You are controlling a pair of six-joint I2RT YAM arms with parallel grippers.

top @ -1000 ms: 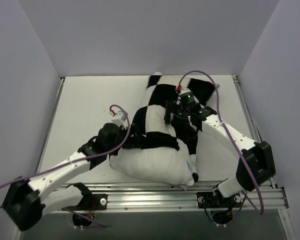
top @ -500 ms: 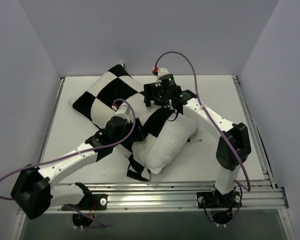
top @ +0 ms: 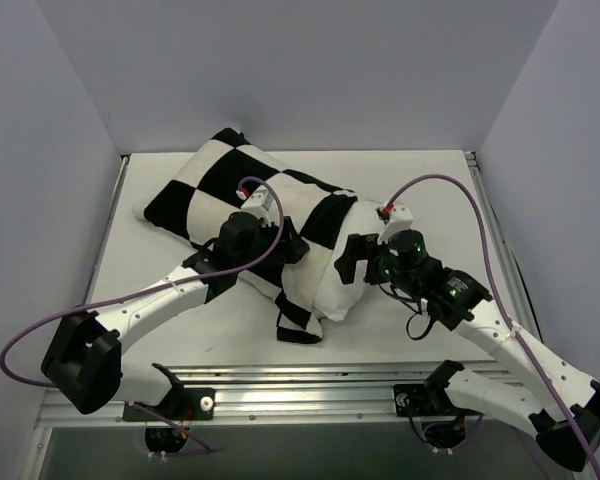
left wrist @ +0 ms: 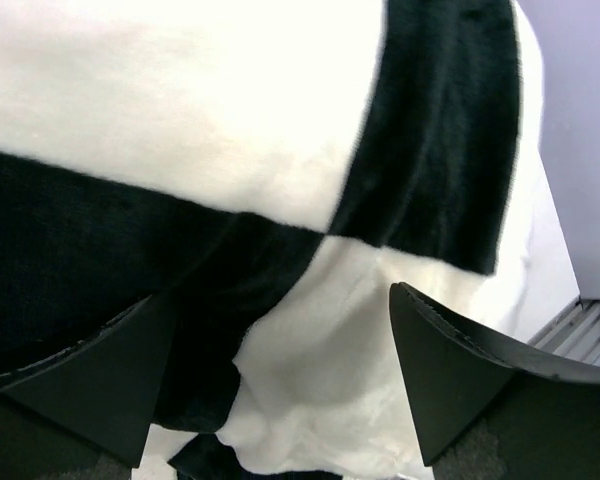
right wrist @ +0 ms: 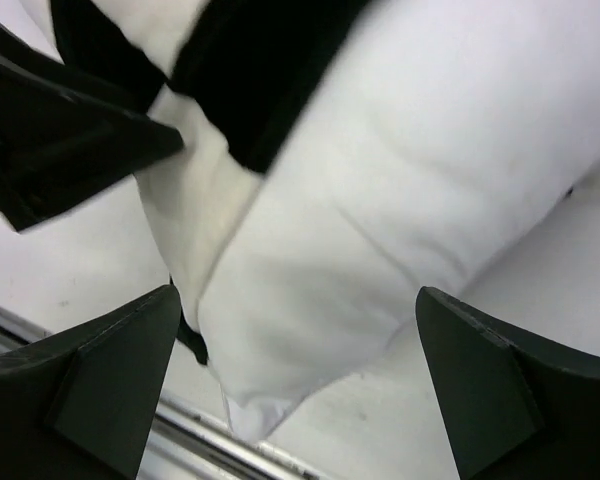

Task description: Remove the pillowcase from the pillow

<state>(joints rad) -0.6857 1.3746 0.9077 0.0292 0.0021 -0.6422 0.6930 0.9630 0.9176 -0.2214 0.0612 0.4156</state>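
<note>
The black-and-white checkered pillowcase point(top: 205, 185) lies stretched from the far left toward the middle, still covering most of the pillow. The plain white pillow point(top: 328, 288) sticks out of its near right end. My left gripper point(top: 288, 247) is open over the case's edge; in the left wrist view point(left wrist: 283, 292) black and white fabric point(left wrist: 440, 130) lies between the spread fingers. My right gripper point(top: 348, 262) is open beside the bare pillow end. In the right wrist view point(right wrist: 298, 290) the white pillow point(right wrist: 400, 180) and its corner hang between the fingers, untouched.
White walls close in the table point(top: 160, 290) on the left, back and right. A metal rail point(top: 310, 385) runs along the near edge and also shows in the right wrist view point(right wrist: 40, 330). The left gripper's fingers point(right wrist: 70, 140) are close by the right one.
The pillow and case swung from the right side to the far left. My right gripper let go and drew back toward the near right. My left gripper moved up onto the case's edge.
</note>
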